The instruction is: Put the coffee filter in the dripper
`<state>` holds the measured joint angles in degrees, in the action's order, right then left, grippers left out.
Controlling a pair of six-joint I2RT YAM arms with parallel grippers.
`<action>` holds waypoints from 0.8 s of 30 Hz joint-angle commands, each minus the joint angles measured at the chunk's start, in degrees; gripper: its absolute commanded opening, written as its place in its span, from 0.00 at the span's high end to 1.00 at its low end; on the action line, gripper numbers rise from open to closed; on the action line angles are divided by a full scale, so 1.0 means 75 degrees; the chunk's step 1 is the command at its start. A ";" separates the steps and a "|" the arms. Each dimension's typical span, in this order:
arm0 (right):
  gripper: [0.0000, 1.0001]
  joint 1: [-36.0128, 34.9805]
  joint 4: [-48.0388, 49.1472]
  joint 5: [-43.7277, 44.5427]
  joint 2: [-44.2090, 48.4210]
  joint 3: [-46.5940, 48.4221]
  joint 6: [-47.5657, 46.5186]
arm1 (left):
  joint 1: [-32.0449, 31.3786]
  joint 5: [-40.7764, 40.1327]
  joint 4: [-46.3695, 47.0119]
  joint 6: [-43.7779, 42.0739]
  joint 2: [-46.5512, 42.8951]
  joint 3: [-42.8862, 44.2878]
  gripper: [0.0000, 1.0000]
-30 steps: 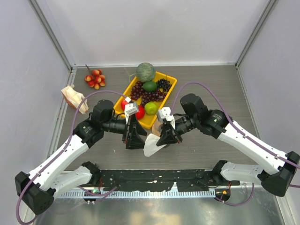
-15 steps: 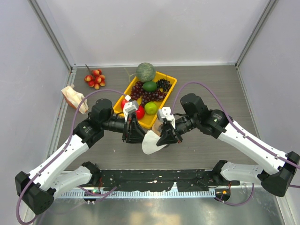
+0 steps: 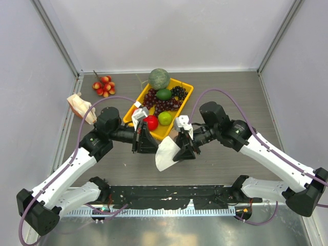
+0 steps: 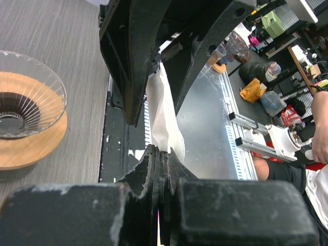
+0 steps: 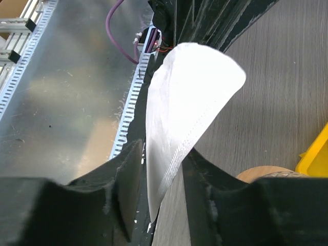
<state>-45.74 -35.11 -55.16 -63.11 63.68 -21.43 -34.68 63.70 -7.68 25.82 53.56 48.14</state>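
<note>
Bench (image 3: 230, 169): grey wood-grain surface, walled on three sides; both arms reach in over it and meet near its middle.

Yellow tray (image 3: 185, 100) sits at an angle behind the arms, filled with fruit; a green melon (image 3: 159, 79) is at its far end.

Coffee filter (image 3: 165, 154): white, fan-shaped, held up off the bench between the two tools, just in front of the tray; we see it is not in the dripper.

Dripper (image 4: 31, 97): clear ribbed cone seated in a tan wooden ring (image 4: 36, 148) on the bench; in the left wrist view it stands apart from the filter, off to one side; it has no paper in it.

Left tool (image 4: 160, 154): jaws pressed together, clamped on the filter's lower edge; the paper rises straight out of the pinch.

Right tool (image 5: 159, 169): fingers (image 5: 128, 169) stand apart; the filter's narrow end hangs in the gap between them; we cannot tell whether either finger touches the paper.
</note>
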 commanded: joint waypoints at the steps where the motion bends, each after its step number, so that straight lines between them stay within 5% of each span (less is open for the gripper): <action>1: 0.63 0.0028 0.0439 -0.0145 0.0130 -0.0182 0.0174 | 0.0077 0.0027 0.0416 0.0237 -0.0192 0.0038 1.00; 4: 0.85 0.0028 0.0521 -0.0263 0.0106 -0.0194 0.0197 | 0.0112 -0.0115 0.0111 0.0014 -0.0204 0.0167 1.00; 7: 0.95 0.0051 0.0638 -0.0322 0.0118 -0.0147 0.0186 | 0.0100 -0.0278 -0.0193 -0.0301 -0.0262 0.0167 0.48; 9: 0.95 0.0086 0.0825 -0.0345 0.0106 -0.0147 0.0337 | 0.0100 -0.0325 -0.0288 -0.0384 -0.0309 0.0097 0.38; 16: 0.95 0.0262 0.1423 -0.0895 0.0036 -0.0229 0.0959 | 0.0112 -0.0524 -0.0428 -0.0583 -0.0438 -0.0044 0.33; 24: 0.95 0.0438 0.1904 -0.1177 0.0095 -0.0416 0.1463 | 0.0112 -0.0677 -0.0441 -0.0655 -0.0380 0.0061 0.44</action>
<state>-42.78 -25.17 -61.71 -63.13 60.90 -12.93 -34.11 59.09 -11.97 21.63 51.09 47.75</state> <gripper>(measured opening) 0.060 0.598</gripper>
